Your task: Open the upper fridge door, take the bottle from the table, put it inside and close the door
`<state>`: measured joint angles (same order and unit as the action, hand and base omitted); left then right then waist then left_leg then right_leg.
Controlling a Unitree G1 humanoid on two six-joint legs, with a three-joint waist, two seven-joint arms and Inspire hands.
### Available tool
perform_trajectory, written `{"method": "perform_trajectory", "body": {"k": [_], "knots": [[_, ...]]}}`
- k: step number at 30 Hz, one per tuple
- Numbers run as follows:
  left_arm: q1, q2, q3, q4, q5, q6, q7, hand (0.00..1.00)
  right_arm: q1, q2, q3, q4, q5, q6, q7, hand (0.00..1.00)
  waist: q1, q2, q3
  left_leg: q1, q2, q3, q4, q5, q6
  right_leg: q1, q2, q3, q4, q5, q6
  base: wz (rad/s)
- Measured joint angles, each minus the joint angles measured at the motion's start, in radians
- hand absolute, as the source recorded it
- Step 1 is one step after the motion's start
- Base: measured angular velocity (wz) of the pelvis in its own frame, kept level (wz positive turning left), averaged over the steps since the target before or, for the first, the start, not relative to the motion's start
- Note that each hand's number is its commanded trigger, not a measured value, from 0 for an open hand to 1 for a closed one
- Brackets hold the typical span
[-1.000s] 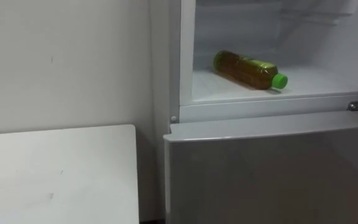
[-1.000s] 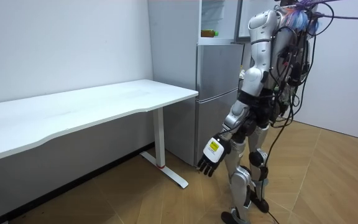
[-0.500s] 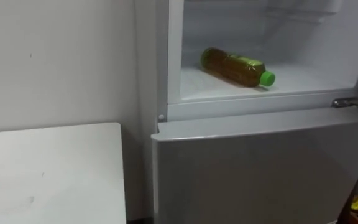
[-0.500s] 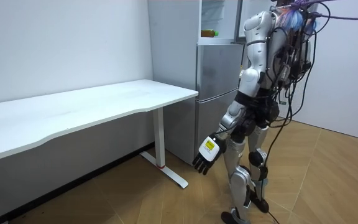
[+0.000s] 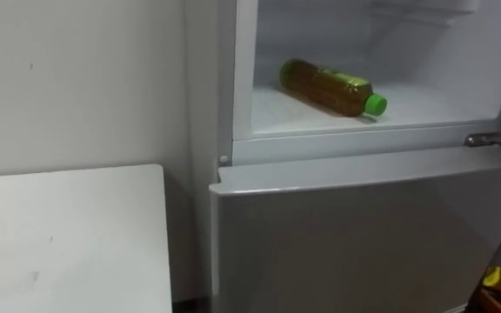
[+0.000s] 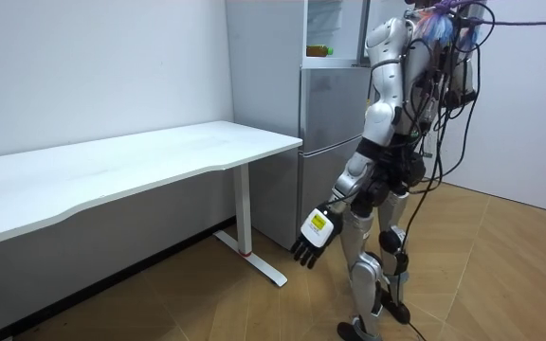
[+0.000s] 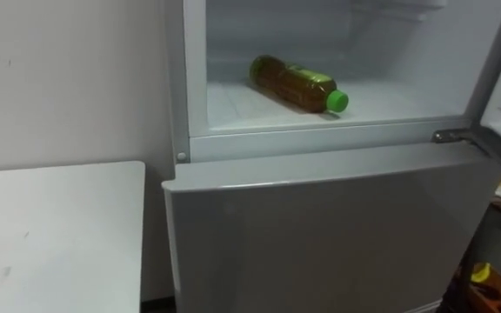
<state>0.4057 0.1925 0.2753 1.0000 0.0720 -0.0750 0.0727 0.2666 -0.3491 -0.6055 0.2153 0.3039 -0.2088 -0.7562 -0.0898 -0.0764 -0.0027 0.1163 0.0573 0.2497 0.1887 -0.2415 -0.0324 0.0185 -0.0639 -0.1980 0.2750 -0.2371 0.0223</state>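
Upper fridge [image 5: 442, 100] stands open; green-capped bottle [image 5: 329, 88] lies on its side inside. Left hand [image 6: 313, 235] hangs low, fingers apart, holding nothing.

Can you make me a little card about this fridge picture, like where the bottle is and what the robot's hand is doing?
bottle: lying on its side, green cap toward the right
upper fridge: open, bottle on its shelf
lower door: shut
table: white, left of the fridge
left hand: hangs by the robot's side, fingers relaxed, holding nothing
task: looks done
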Motion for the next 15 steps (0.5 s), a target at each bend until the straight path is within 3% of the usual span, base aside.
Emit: {"method": "perform_trajectory", "body": {"k": [6, 9, 15], "knots": [[-0.001, 0.001, -0.002, 0.001, 0.000, -0.002, -0.013, 0.00, -0.004, -0.013, -0.009, -0.126, -0.044, -0.012, -0.028, 0.00, -0.006, -0.011, 0.0005, 0.003, 0.000, 0.000, 0.000, 0.000, 0.000, 0.004, 0.000, 0.001, 0.003, 0.000, 0.000, 0.00], [-0.009, 0.002, -0.002, 0.002, 0.000, -0.003, -0.016, 0.00, -0.013, -0.013, -0.010, -0.174, -0.074, -0.013, -0.047, 0.00, -0.009, -0.022, 0.0072, 0.003, 0.000, 0.001, 0.000, 0.000, 0.000, 0.002, 0.000, 0.004, -0.001, 0.000, 0.000, 0.00], [-0.008, 0.003, -0.003, 0.002, 0.001, -0.005, -0.023, 0.00, -0.013, -0.014, -0.023, -0.281, -0.116, -0.013, -0.071, 0.00, -0.016, -0.021, 0.0106, -0.004, 0.001, 0.007, 0.000, 0.000, 0.000, -0.008, 0.001, 0.008, 0.000, 0.000, 0.000, -0.01]]}}
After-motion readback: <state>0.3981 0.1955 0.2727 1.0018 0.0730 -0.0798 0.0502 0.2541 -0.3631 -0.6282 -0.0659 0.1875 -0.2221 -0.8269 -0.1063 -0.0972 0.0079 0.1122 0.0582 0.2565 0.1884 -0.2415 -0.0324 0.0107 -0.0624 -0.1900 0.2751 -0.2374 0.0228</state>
